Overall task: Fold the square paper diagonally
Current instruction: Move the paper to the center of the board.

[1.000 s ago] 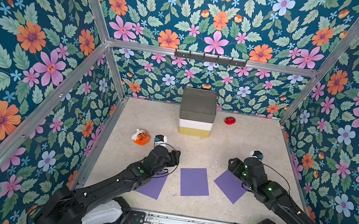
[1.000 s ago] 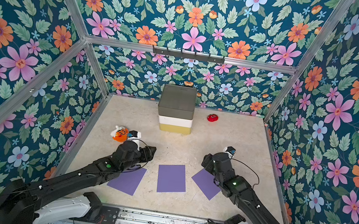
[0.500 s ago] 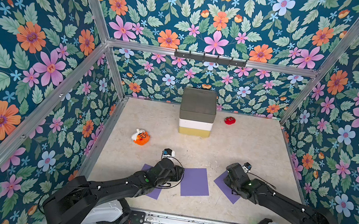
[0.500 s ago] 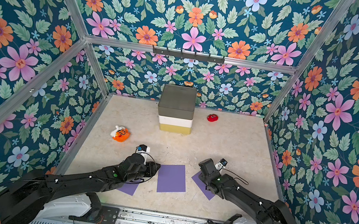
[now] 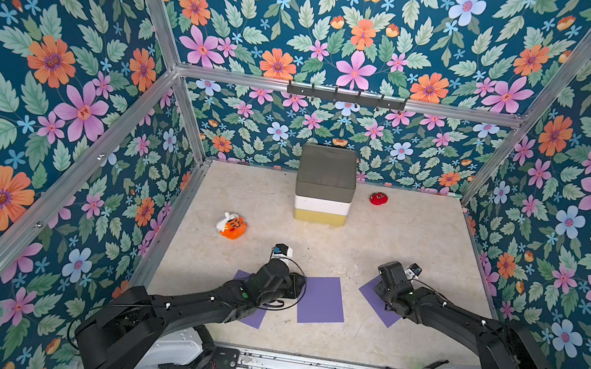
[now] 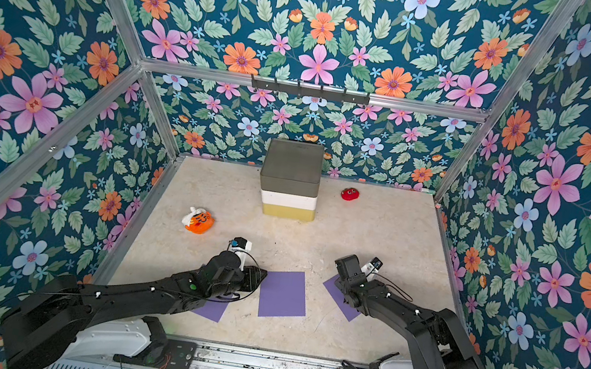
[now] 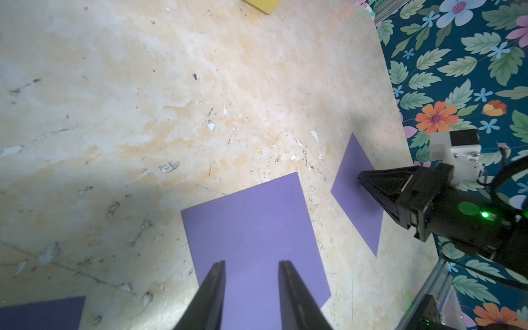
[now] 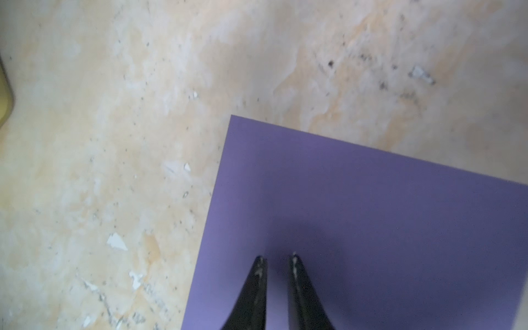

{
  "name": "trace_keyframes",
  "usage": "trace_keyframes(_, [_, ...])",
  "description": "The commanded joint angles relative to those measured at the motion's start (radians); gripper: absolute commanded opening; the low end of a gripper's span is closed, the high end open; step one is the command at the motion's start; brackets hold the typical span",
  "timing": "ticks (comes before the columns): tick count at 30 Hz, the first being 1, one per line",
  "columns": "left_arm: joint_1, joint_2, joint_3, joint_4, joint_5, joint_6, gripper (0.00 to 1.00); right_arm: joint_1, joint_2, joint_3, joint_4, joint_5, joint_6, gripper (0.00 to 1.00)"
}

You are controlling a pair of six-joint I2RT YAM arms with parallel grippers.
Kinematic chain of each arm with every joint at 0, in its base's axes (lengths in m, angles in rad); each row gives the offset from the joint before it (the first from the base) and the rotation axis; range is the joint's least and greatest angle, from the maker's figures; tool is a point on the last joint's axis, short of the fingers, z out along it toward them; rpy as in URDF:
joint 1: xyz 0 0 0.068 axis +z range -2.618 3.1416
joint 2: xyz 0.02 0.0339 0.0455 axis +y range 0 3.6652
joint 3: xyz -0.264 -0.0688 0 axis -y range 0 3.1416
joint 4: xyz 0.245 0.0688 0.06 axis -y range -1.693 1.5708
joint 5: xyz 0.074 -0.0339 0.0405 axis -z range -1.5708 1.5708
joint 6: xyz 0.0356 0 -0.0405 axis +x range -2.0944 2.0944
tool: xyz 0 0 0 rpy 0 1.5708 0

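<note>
Three flat purple square papers lie near the table's front: a left paper [image 5: 251,319] partly under my left arm, a middle paper [image 5: 321,300] and a right paper [image 5: 387,317]. My left gripper [image 7: 251,261] is low over the middle paper [image 7: 248,223], at its left edge in both top views. Its jaws stand apart with nothing between them. My right gripper [image 8: 278,257] points down onto the right paper [image 8: 371,214]. Its jaws stand a narrow gap apart, with flat paper showing through. In the left wrist view the right gripper [image 7: 360,180] has its tip on that paper [image 7: 357,205].
A stack of grey, white and yellow boxes [image 5: 325,186] stands at the back middle. A small red toy [image 5: 379,198] lies to their right, and an orange and white toy [image 5: 232,225] lies at mid left. Floral walls close in three sides.
My left gripper moved right from the left paper to the middle paper's edge and narrowed. My right gripper came down onto the right paper and its jaws closed to a narrow gap.
</note>
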Motion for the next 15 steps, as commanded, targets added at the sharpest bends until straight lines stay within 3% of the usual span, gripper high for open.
trace_keyframes(1, [-0.001,0.004,0.005,-0.016,0.009,0.028,0.38,-0.053,0.024,-0.007,-0.046,-0.026,-0.065,0.19])
trace_keyframes(5, [0.0,0.021,0.021,-0.029,0.02,0.036,0.38,-0.122,0.045,0.025,-0.032,-0.036,-0.135,0.19])
trace_keyframes(10, [-0.001,0.04,0.075,-0.101,0.018,0.087,0.37,-0.125,-0.025,0.111,-0.122,-0.042,-0.196,0.23])
trace_keyframes(15, [-0.001,0.062,0.121,-0.181,-0.024,0.105,0.34,-0.029,-0.174,0.128,-0.209,-0.061,-0.171,0.32])
